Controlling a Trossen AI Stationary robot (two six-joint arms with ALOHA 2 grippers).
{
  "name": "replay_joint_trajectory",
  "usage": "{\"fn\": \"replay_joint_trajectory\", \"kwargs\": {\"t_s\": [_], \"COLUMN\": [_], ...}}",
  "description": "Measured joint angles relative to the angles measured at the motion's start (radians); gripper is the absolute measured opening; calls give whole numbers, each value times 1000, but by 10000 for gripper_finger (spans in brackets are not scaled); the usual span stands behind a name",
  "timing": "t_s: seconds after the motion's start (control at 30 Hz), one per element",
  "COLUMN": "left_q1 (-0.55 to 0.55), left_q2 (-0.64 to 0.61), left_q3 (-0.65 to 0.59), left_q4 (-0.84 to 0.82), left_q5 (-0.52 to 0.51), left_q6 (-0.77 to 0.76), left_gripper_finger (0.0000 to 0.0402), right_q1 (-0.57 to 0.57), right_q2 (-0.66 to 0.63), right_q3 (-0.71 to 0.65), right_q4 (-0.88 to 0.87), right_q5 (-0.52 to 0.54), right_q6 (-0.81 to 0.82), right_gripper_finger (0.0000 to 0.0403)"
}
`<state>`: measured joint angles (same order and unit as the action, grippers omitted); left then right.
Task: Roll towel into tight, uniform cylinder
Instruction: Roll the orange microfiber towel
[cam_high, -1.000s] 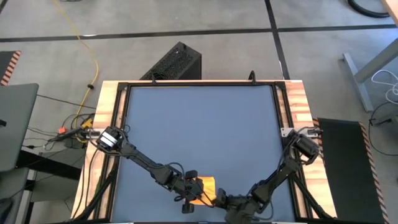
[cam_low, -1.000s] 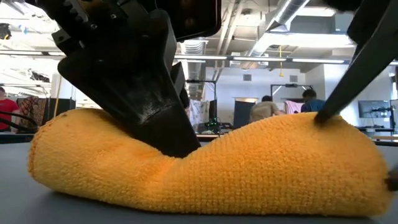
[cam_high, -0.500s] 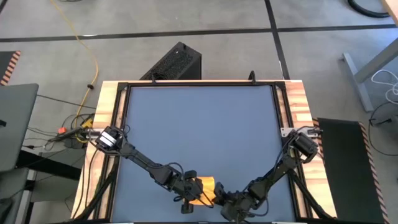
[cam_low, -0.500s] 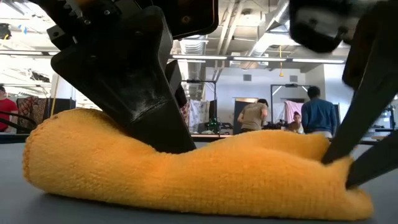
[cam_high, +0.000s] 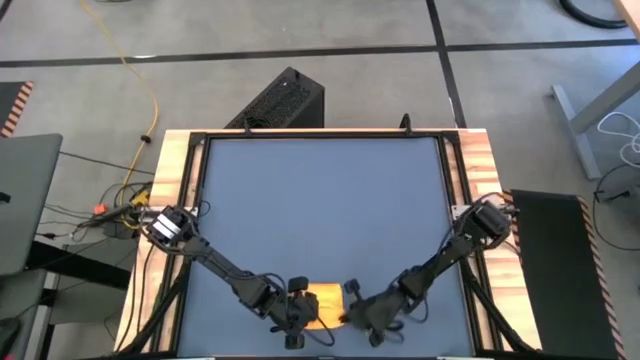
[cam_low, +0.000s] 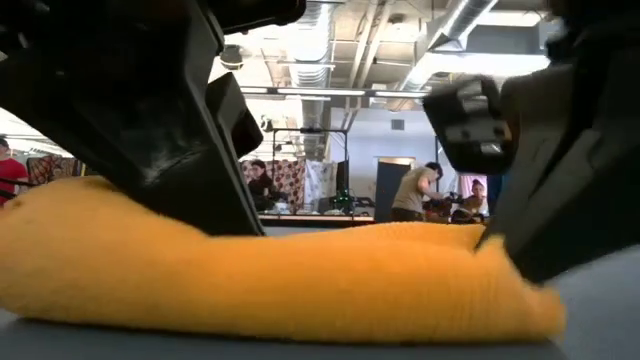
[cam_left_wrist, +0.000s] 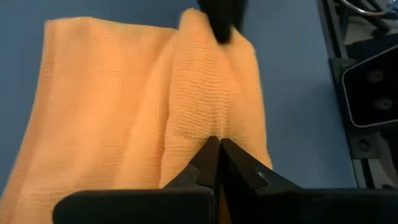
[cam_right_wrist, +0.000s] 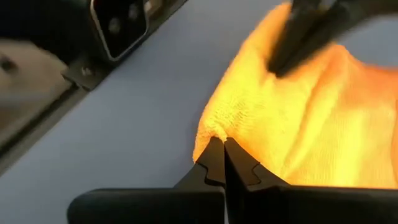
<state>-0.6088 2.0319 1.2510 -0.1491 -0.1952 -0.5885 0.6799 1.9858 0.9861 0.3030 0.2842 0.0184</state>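
The towel (cam_high: 325, 303) (plain, no writing) lies between left tool (cam_high: 303, 312) and right tool (cam_high: 352, 313), each pinching an end.

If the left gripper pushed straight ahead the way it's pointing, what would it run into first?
The towel itself: the left gripper is shut on its fold. Beyond that, probably the right gripper, which pinches the towel's opposite end, though depth is hard to judge.

Yellow towel (cam_high: 326, 303) on blue-grey table (cam_high: 320, 200)
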Motion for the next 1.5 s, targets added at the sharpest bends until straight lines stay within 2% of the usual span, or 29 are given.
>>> {"fn": "replay_joint_trajectory", "kwargs": {"t_s": [0.13, 0.27, 0.53, 0.8, 1.17, 1.33, 1.5], "left_q1": [-10, -8, -8, -27, -27, -27, -27], "left_q2": [0, 0, 1, 12, 13, 13, 1], "left_q3": [0, 1, 2, 2, 2, 1, -1], "left_q4": [-14, -25, -40, -35, -44, -44, -56], "left_q5": [-29, -45, -34, -18, 7, 11, -3], "left_q6": [-19, -27, -35, -62, -53, -48, -28], "left_gripper_finger": [0, 0, 0, 0, 0, 0, 0], "right_q1": [-46, -76, -120, -228, -311, -323, -325], "right_q2": [-91, -137, -130, -100, -70, -70, -69], "right_q3": [-156, -247, -270, -267, -261, -226, -148], "right_q4": [181, 271, 343, 410, 395, 282, 89], "right_q5": [-73, -105, -154, -276, -297, -279, -226], "right_q6": [147, 287, 426, 582, 794, 800, 771], "right_gripper_finger": [9, 10, 13, 15, 15, 14, 14]}}
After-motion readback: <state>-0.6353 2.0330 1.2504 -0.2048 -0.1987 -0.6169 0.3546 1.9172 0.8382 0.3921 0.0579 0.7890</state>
